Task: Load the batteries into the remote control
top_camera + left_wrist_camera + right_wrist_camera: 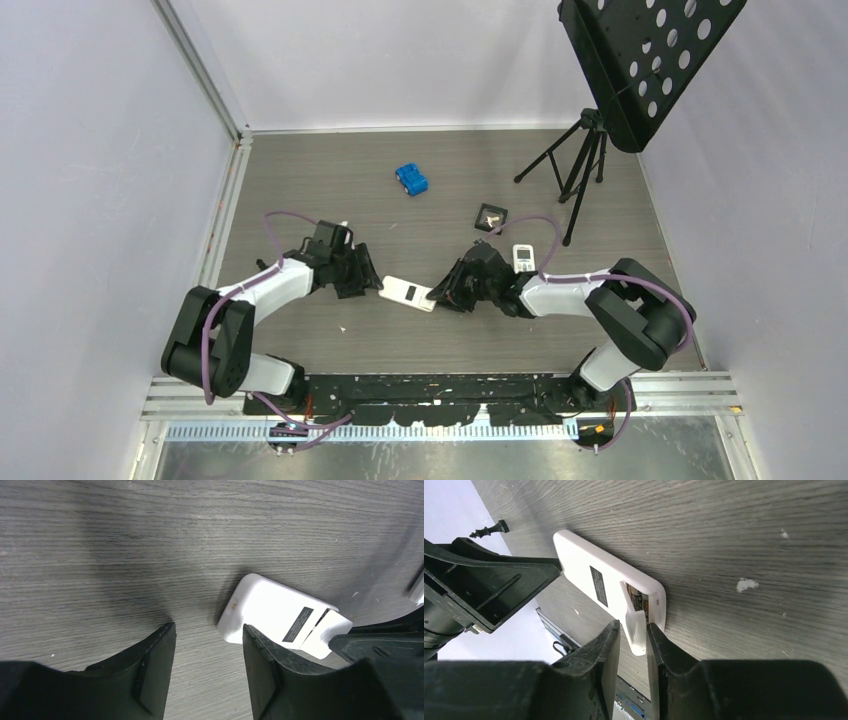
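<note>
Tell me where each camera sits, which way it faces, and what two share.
Top external: above and behind the bases, looking down at the table; left arm and right arm show, converging on the remote control.
Left wrist: on the left arm, facing down; its open left hand at the remote's end.
Right wrist: on the right arm, facing down; right hand pinches the battery cover, batteries showing.
Shared: both wrist views show the remote's black label and the opposite hand.

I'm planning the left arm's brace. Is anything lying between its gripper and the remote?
Nothing visible. The left gripper is open with only bare table before it, and the remote control lies right at one fingertip. The right gripper pinches the cover at the remote's far end.
</note>
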You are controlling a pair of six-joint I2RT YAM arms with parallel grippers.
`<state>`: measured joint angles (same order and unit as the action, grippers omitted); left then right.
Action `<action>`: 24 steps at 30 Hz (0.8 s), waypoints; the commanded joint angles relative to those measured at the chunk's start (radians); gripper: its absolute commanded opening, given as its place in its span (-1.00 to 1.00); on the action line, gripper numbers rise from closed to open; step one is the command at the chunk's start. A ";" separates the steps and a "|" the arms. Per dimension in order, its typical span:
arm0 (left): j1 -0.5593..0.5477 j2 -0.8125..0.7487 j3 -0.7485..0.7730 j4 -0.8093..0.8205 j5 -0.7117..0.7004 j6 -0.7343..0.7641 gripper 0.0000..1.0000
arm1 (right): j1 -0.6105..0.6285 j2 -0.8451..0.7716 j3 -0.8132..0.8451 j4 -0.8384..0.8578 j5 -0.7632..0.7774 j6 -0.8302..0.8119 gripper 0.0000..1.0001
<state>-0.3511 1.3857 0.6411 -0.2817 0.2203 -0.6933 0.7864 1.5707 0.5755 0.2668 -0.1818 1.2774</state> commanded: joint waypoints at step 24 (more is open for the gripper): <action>0.005 0.040 0.025 -0.013 0.019 0.054 0.07 | 0.007 -0.001 0.122 -0.203 0.036 -0.072 -0.51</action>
<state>-0.3508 1.4006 0.6544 -0.2840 0.2314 -0.6678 0.7868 1.5513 0.6571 0.0731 -0.1421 1.2121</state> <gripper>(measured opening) 0.539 0.248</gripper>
